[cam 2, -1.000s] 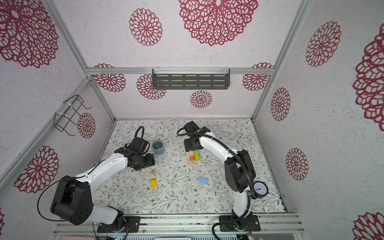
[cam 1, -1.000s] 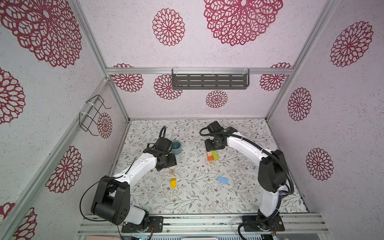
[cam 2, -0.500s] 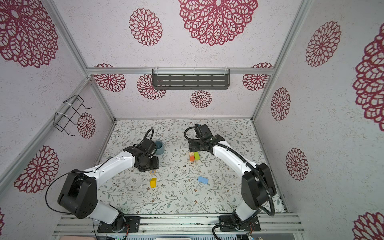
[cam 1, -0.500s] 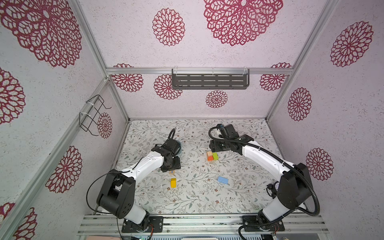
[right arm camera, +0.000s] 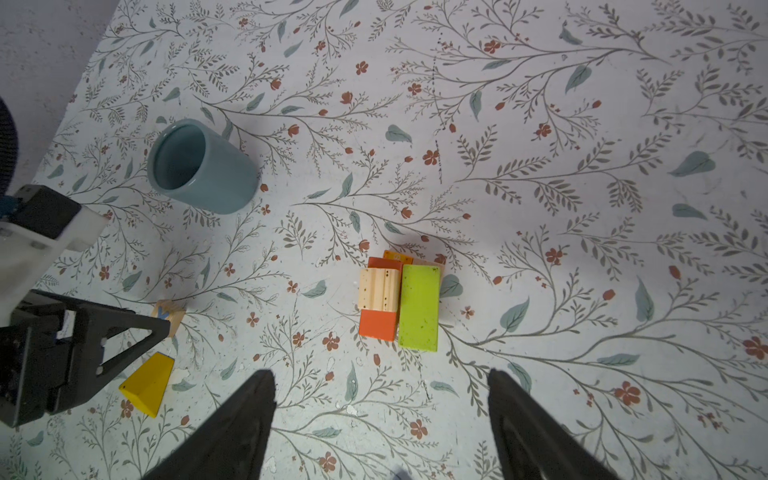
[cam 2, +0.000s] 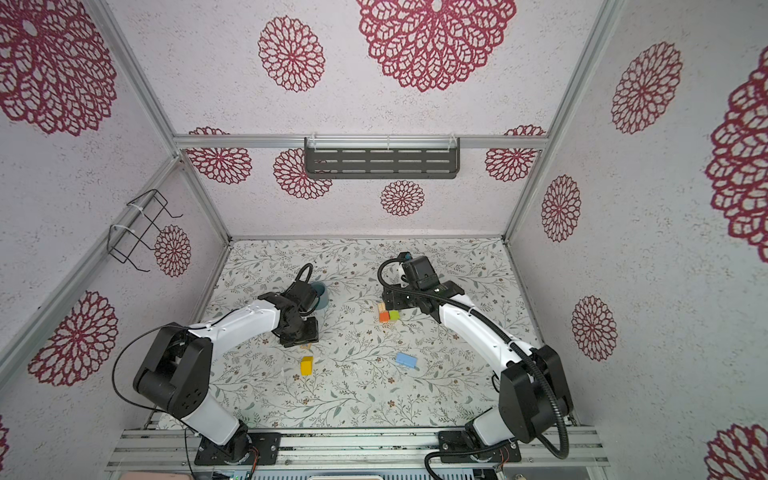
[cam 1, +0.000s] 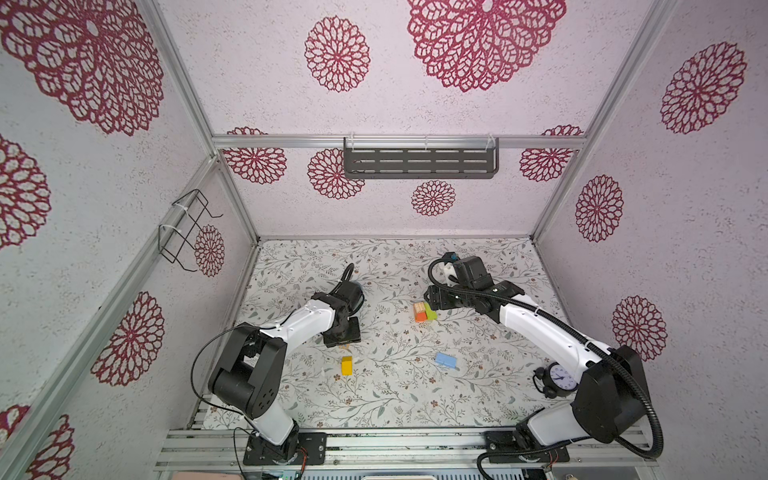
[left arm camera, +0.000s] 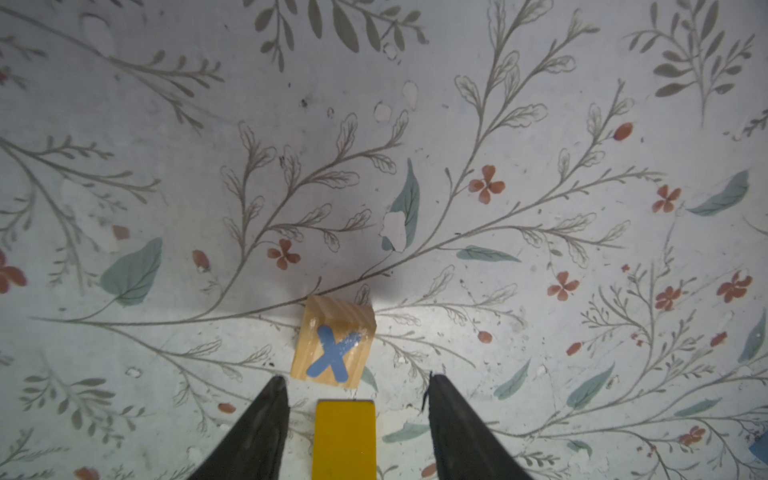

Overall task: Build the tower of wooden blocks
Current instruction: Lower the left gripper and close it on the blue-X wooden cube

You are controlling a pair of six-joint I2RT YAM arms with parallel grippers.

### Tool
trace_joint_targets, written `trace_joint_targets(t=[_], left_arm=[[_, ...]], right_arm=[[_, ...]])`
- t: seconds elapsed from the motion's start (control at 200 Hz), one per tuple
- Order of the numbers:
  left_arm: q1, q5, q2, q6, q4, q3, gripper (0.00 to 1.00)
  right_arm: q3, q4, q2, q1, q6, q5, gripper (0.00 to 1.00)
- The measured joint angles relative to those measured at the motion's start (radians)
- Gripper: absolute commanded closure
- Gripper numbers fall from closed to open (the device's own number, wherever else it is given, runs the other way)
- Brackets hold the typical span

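The tower [right arm camera: 398, 302] is a low stack of orange, red, green and grooved natural wood blocks, seen in both top views [cam 1: 424, 311] [cam 2: 388, 314]. My right gripper [right arm camera: 380, 374] hangs open just short of it, with nothing between its fingers [cam 1: 431, 300]. My left gripper [left arm camera: 353, 384] is open and points down over a natural cube with a blue X [left arm camera: 332, 343]. A yellow block [left arm camera: 345, 440] lies on the table just in front of that gripper. A blue block [cam 1: 446, 360] lies apart at the front right.
A teal cup [right arm camera: 199, 166] stands behind the left arm [cam 2: 321, 294]. A black alarm clock [cam 1: 559, 376] sits at the front right beside the right arm's base. Patterned walls close the table on three sides.
The right jaws have opened wider and the right arm's elbow has swung out to the right. The left gripper has moved toward the front, over the X cube, and its jaws have narrowed a little.
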Motion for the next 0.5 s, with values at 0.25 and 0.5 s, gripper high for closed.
trace_joint_targets(t=[0.25, 0.5], left_arm=[[0.022, -0.001, 0.032, 0.003, 0.011, 0.0, 0.47], [0.036, -0.002, 0.053, 0.016, 0.027, 0.0, 0.54]], right_arm=[[-0.006, 0.003, 0.0, -0.003, 0.0, -0.014, 0.15], [-0.006, 0.003, 0.0, -0.004, -0.006, -0.014, 0.01]])
